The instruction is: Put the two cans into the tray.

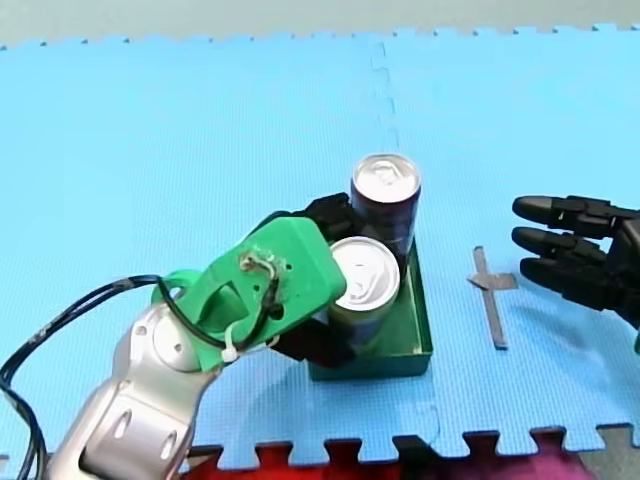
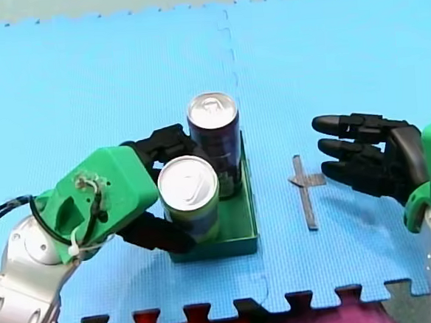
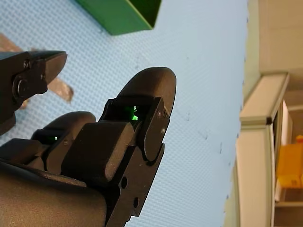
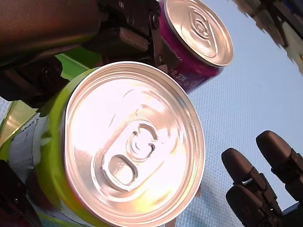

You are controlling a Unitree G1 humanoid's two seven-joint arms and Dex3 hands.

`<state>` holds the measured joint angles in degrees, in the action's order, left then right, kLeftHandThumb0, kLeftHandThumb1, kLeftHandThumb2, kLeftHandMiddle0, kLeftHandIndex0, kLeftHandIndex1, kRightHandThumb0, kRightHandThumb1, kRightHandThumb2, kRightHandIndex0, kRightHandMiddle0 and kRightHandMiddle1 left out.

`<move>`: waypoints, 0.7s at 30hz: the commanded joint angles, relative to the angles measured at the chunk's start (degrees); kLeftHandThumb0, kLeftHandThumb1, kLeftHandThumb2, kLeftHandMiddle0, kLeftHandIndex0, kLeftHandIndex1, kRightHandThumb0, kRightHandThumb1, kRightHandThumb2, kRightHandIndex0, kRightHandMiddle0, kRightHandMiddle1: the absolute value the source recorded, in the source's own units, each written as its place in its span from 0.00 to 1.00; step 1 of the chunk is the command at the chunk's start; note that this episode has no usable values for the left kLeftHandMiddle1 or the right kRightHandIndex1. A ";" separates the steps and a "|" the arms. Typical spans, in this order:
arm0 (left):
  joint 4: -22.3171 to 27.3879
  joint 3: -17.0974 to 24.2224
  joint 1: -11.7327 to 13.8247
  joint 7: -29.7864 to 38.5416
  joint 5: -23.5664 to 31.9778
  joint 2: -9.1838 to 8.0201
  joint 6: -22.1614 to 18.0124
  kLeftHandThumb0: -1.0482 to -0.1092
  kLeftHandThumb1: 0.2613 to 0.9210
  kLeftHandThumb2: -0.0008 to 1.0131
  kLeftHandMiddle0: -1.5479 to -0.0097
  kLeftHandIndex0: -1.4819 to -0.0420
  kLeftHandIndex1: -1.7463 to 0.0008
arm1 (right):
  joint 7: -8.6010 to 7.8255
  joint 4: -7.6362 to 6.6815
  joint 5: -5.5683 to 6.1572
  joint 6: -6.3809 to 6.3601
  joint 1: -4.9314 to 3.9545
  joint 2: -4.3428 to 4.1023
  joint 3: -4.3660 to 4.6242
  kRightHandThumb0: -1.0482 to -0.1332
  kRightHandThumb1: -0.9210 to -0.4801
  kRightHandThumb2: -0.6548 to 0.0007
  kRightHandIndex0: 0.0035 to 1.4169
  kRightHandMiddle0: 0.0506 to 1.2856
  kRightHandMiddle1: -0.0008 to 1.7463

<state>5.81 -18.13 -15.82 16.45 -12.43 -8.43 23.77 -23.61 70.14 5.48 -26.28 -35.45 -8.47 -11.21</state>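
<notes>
Second head view: left hand [image 2: 129, 193] clasped round green can [image 2: 190, 189] upright in tray [image 2: 250, 211] beside purple can [image 2: 214, 132]; advise gentle release, sideways withdrawal; right hand [image 2: 363, 155] empty near tray.

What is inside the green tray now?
Two upright cans: the purple can at its far end, the green can nearer, gripped by the left hand. Cans and hand hide most of the tray floor. The right hand is beside the tray.
</notes>
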 commanded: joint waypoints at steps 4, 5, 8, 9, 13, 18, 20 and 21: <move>-1.08 -0.04 -0.43 0.14 -0.11 -0.28 -1.05 0.91 0.85 0.01 0.41 0.63 0.00 | -0.03 0.10 0.09 -0.06 0.09 -0.06 -0.06 0.49 0.20 1.00 0.49 0.86 0.00; -2.05 -0.13 -0.56 0.41 -0.17 -0.65 -2.02 0.83 0.85 0.01 0.48 0.66 0.03 | -0.07 0.08 0.11 -0.07 0.11 -0.08 -0.07 0.49 0.20 1.00 0.49 0.86 0.00; -1.98 -0.24 -0.64 5.03 1.02 -3.35 -1.87 0.13 0.91 0.01 0.56 0.64 0.72 | -0.20 0.06 0.19 -0.08 0.18 -0.17 -0.12 0.48 0.20 1.00 0.49 0.86 0.00; -1.19 -0.19 -0.70 6.83 1.76 -4.00 -0.83 0.05 0.94 0.01 0.54 0.67 0.88 | -0.22 0.07 0.22 -0.07 0.19 -0.20 -0.14 0.48 0.20 1.00 0.49 0.86 0.00; 0.53 0.76 -1.39 12.15 5.26 -5.39 1.76 0.00 0.98 0.00 0.58 0.80 0.99 | -0.18 0.21 0.24 0.03 0.06 -0.32 -0.21 0.49 0.20 1.00 0.49 0.86 0.00; -0.55 0.73 -1.41 11.97 5.51 -5.54 0.14 0.00 0.97 0.00 0.60 0.83 1.00 | -0.46 0.33 0.30 -0.03 -0.07 -0.51 -0.35 0.48 0.20 1.00 0.49 0.86 0.00; -0.46 0.70 -1.35 11.88 5.56 -5.54 0.15 0.00 0.97 0.00 0.60 0.84 1.00 | -0.50 0.36 0.28 -0.07 -0.09 -0.54 -0.40 0.48 0.20 1.00 0.49 0.86 0.00; -0.41 0.67 -1.34 11.85 5.57 -5.55 0.20 0.00 0.97 0.00 0.60 0.84 1.00 | -0.50 0.37 0.27 -0.10 -0.08 -0.55 -0.43 0.48 0.20 1.00 0.49 0.86 0.00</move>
<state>5.33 -17.39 -17.18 28.05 -7.16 -13.82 24.13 -24.11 70.45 5.60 -26.28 -35.43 -8.67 -11.47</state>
